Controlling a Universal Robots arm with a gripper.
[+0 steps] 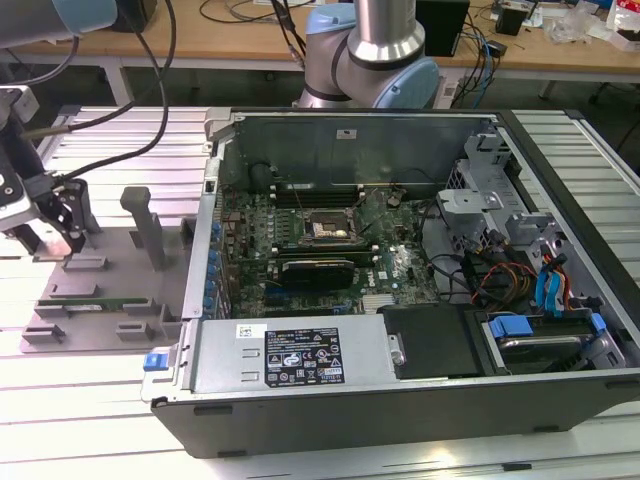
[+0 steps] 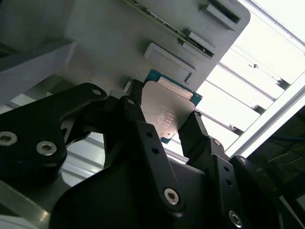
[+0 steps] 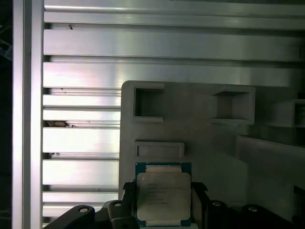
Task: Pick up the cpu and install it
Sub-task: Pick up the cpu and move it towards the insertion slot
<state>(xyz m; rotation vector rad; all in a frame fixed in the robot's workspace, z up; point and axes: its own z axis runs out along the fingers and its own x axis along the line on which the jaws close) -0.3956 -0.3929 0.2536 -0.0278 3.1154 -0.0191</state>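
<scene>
Claw clamped on cpu, over the tray at ext. view's left.

Ext. view, L to R: claw [image 1: 72, 238] sits low over the grey fixture tray [image 1: 100, 300] on a ribbed metal table [image 1: 60, 400]. Well apart to the R is the open PC case [image 1: 400, 400] w/ motherboard [image 1: 300, 260] and black socket frame [image 1: 328, 228], the arm's blue-grey joint [image 1: 375, 55] behind it. In both wrist views the cpu [image 3: 163, 198] [image 2: 167, 107], silvery top up w/ a green edge, sits between the black fingers [image 3: 127, 191], one touching each side. Can't tell if it's lifted off the tray or resting on it.
</scene>
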